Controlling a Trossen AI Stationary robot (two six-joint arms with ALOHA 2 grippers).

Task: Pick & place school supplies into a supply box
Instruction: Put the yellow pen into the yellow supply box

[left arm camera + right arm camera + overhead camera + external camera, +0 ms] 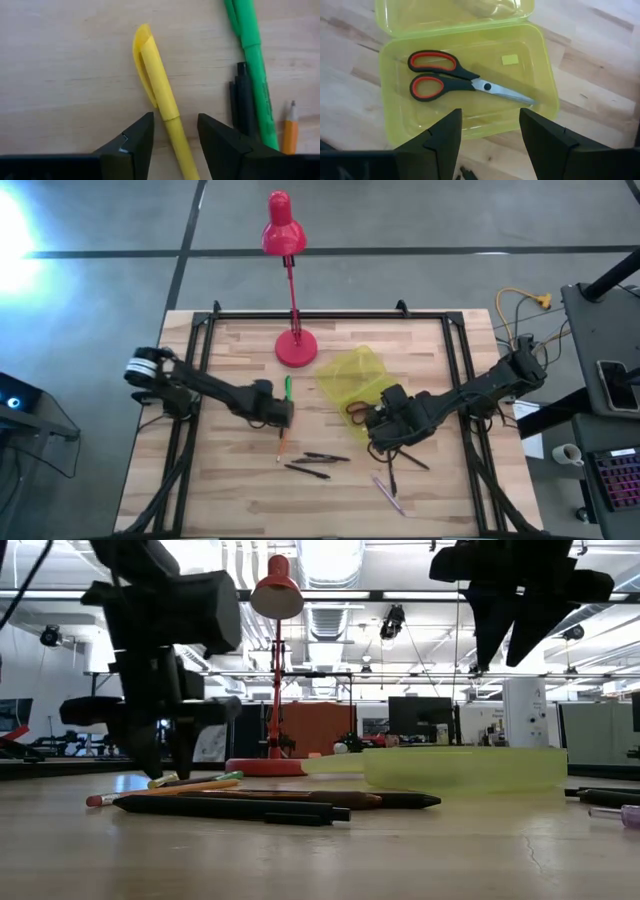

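A yellow pen (159, 85) lies flat on the wooden table. My left gripper (175, 125) points down over it, open, with one finger on each side of the barrel and a gap at both. Beside it lie a green pen (252, 55), a black pen (242, 100) and an orange pencil (290, 132). The translucent yellow-green supply box (390, 60) stands open on the table with red-handled scissors (465, 80) flat on its floor. My right gripper (490, 117) hangs open above the box's near wall, well above the table (520, 630).
A red desk lamp (295, 345) stands at the table's far middle. More dark pens (320, 460) lie near the table's middle, and a pink pen (388, 492) lies toward the near edge. The box's lid (455, 15) lies open behind it.
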